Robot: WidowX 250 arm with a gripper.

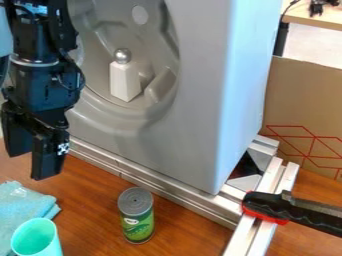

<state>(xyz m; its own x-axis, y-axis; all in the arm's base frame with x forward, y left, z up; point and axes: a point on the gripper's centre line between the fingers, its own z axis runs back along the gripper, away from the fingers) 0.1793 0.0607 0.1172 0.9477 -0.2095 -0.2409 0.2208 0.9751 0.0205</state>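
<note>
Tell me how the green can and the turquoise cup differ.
The can has a gray, closed top, while the cup has an open mouth. The can's side carries a green label with print on it; the cup is plain turquoise. The can stands by the metal rail, whereas the cup is next to the light blue cloth. Both are round.
</note>
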